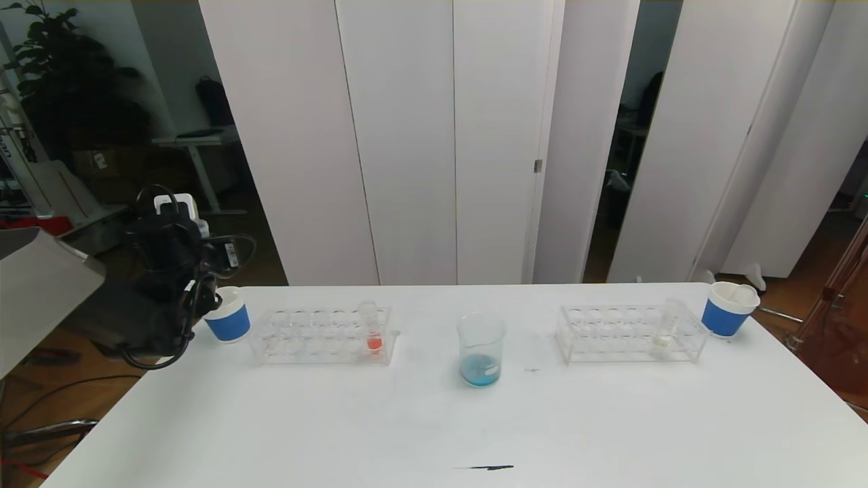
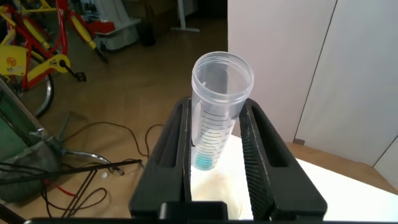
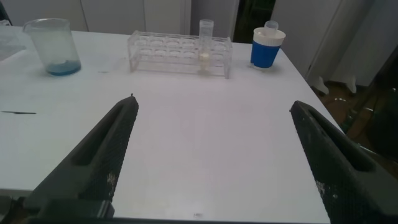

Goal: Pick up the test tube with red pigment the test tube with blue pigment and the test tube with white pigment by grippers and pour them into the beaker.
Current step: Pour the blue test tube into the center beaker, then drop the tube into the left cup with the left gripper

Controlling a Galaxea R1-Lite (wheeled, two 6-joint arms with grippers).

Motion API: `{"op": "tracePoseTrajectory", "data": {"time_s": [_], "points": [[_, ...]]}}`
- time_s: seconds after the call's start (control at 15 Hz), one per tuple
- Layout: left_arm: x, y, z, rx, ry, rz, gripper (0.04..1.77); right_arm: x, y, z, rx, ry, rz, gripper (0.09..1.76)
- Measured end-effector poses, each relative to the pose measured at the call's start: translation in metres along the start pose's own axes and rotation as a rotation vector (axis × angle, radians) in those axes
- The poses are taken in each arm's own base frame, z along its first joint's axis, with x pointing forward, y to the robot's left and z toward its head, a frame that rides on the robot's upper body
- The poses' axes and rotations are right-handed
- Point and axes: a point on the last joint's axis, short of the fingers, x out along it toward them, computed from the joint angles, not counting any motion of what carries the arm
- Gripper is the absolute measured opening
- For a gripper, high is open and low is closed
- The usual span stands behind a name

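My left gripper (image 2: 217, 134) is shut on the test tube with blue pigment (image 2: 214, 118); a little cyan is left at its bottom. In the head view the left gripper (image 1: 201, 296) hangs at the table's far left, just above a blue-banded paper cup (image 1: 227, 320). The beaker (image 1: 481, 350) stands mid-table with blue liquid in it, and also shows in the right wrist view (image 3: 53, 46). The red-pigment tube (image 1: 371, 329) stands in the left rack (image 1: 319, 335). The test tube with white pigment (image 1: 664, 332) stands in the right rack (image 1: 627, 332). My right gripper (image 3: 211, 102) is open and empty above bare table.
A second blue-banded paper cup (image 1: 727, 309) stands at the far right, beyond the right rack, with something pale inside it. A dark streak (image 1: 485, 467) lies near the table's front edge. White partition panels stand behind the table.
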Motion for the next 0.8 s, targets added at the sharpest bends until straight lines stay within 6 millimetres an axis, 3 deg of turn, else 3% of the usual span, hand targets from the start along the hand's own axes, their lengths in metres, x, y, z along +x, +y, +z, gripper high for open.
{"op": "tracePoseTrajectory", "data": {"time_s": [0.8], "points": [[-0.007, 0.000, -0.048, -0.047, 0.150, -0.077, 0.57, 0.000, 0.000, 0.000, 0.000, 0.000, 0.000, 1.75]]}}
